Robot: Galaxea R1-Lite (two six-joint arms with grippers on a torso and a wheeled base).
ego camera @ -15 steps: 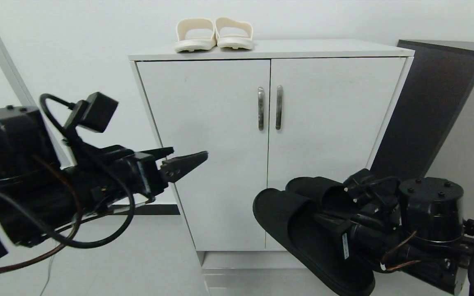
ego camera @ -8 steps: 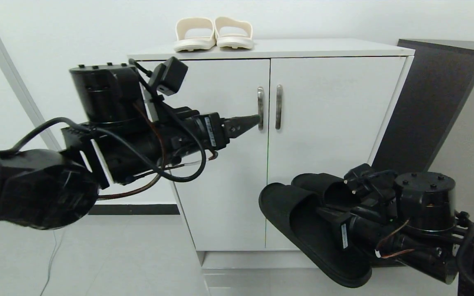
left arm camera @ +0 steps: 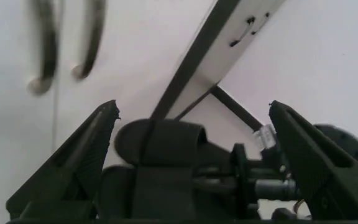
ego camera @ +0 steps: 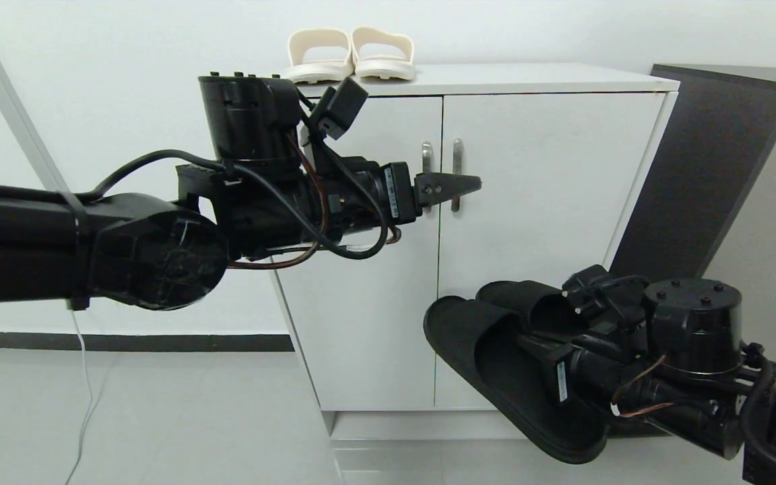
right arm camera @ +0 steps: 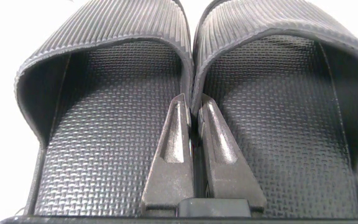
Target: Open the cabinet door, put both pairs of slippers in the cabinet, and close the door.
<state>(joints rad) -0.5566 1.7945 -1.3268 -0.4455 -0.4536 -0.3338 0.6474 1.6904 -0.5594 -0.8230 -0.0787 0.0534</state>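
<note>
While the right hand (right arm camera: 191,106) pinches both black slippers (right arm camera: 104,155) together, the left hand (ego camera: 474,183) gapes wide before the door handles (ego camera: 456,155).

A dark cabinet (ego camera: 711,182) stands at the right against the white wall (ego camera: 91,81). A dark baseboard (ego camera: 159,342) meets the grey floor (ego camera: 192,431).

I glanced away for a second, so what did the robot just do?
The left end effector rose and swung right to the door handles, open, gripping nothing. The right end effector kept holding the black slippers; the cream slippers stayed atop the cabinet, doors shut.
</note>
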